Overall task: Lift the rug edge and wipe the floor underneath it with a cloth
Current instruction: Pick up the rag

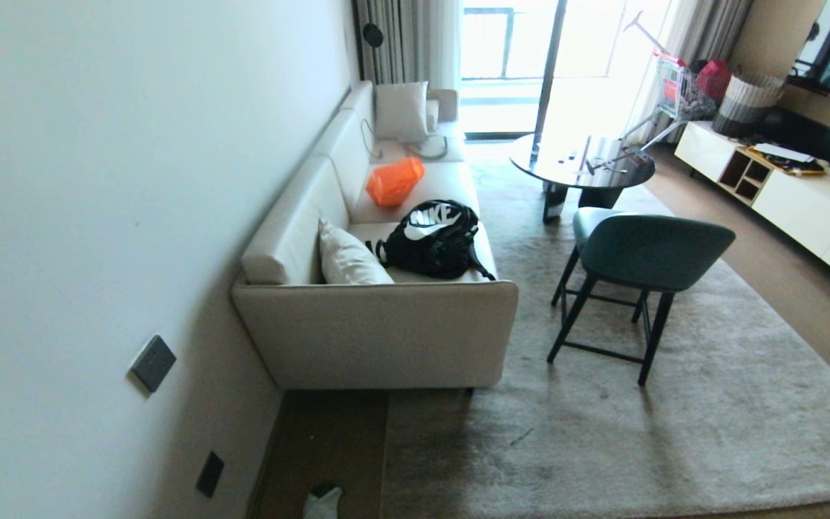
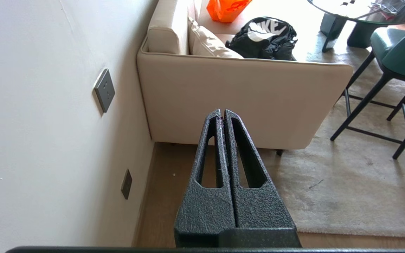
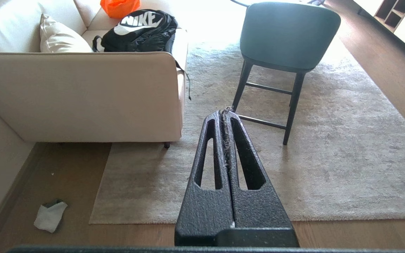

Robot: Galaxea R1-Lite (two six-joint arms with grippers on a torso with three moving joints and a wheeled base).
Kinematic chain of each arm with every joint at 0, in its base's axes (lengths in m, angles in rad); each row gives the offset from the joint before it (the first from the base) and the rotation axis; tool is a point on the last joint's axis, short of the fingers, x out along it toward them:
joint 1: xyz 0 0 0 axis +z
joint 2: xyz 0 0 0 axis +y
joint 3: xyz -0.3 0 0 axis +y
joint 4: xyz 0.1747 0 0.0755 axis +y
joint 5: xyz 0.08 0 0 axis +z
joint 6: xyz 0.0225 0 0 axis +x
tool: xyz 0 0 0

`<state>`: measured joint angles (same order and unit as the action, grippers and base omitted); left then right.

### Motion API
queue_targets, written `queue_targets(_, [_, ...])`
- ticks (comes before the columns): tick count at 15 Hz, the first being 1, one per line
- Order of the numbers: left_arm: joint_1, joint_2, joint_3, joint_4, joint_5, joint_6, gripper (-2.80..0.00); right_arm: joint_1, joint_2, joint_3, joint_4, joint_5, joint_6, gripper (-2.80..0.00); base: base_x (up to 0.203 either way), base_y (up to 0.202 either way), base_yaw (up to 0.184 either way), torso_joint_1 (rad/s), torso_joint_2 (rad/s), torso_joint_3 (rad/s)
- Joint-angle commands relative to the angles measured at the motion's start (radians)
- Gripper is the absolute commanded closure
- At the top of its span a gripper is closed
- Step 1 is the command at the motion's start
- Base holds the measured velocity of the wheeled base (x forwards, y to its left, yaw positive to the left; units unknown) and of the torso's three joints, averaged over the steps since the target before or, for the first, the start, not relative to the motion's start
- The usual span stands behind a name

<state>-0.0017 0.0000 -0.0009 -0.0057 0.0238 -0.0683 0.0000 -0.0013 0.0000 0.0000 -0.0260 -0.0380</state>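
A big pale grey-beige plush rug [image 1: 602,432] lies flat, and its rug edge [image 3: 98,189] with a square corner [image 3: 91,222] shows in the right wrist view. Brown wood floor [image 3: 65,175] runs between that edge and the wall. The cloth [image 3: 50,215], white with a dark part, lies crumpled on the floor beside the wall, also low in the head view as the cloth [image 1: 323,502]. My left gripper [image 2: 222,112] is shut and empty, high above the floor strip. My right gripper [image 3: 224,112] is shut, with only fluff stuck along its fingers, high over the rug.
A beige sofa [image 1: 379,331] stands against the white wall [image 1: 98,216], carrying a black backpack [image 1: 433,238] and an orange bag [image 1: 393,180]. A teal chair [image 1: 631,259] and a round dark table [image 1: 581,162] stand on the rug. A white low cabinet [image 1: 804,202] lines the right.
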Motion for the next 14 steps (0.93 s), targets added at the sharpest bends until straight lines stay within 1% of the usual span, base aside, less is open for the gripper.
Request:
queue_targets(1, [0.000,0.000,-0.001,0.000,0.001,-0.001,0.00,0.000,0.001,0.000,0.000,0.000,0.000,0.00,0.000,0.000,0.000,0.000,0.00,0.000])
queue_targets(14, [0.000,0.000,0.001,0.000,0.001,-0.001,0.00,0.000,0.001,0.000,0.000,0.000,0.000,0.00,0.000,0.000,0.000,0.000,0.00,0.000])
